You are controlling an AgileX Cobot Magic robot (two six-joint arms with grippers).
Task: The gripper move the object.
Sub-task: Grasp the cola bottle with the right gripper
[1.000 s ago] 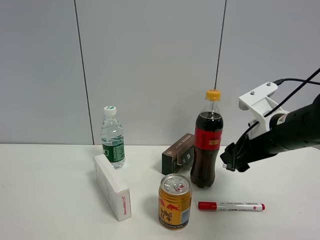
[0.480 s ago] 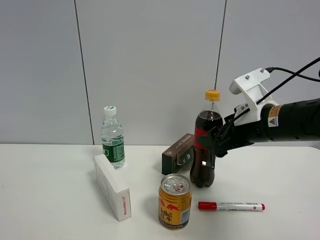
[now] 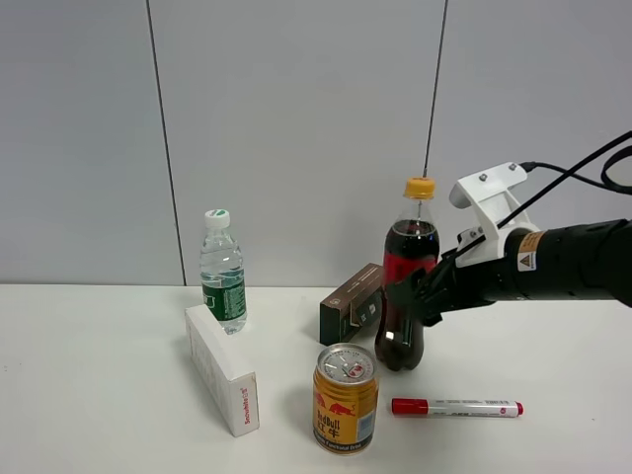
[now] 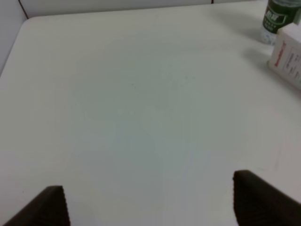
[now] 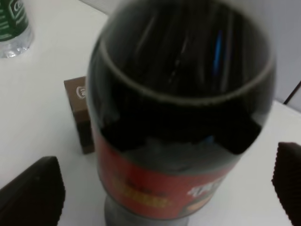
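Note:
The tall cola bottle (image 3: 413, 247) with red label and orange-yellow cap stands upright on the white table, right of centre. My right gripper (image 3: 410, 293) reaches in from the right at the height of the label, open, with a dark finger on each side of the bottle. In the right wrist view the bottle (image 5: 178, 94) fills the space between the two fingers (image 5: 33, 190), and contact cannot be told. My left gripper (image 4: 155, 202) is open and empty over bare table, out of the exterior view.
A green-labelled water bottle (image 3: 222, 272) and a white box (image 3: 222, 370) stand at the left. A gold Red Bull can (image 3: 346, 397) is in front of the cola bottle. A brown box (image 3: 353, 301) lies just behind it. A red marker (image 3: 456, 407) lies at the front right.
My right gripper has moved left from beside the cola bottle to straddle it at label height. The bottle and other things have not moved.

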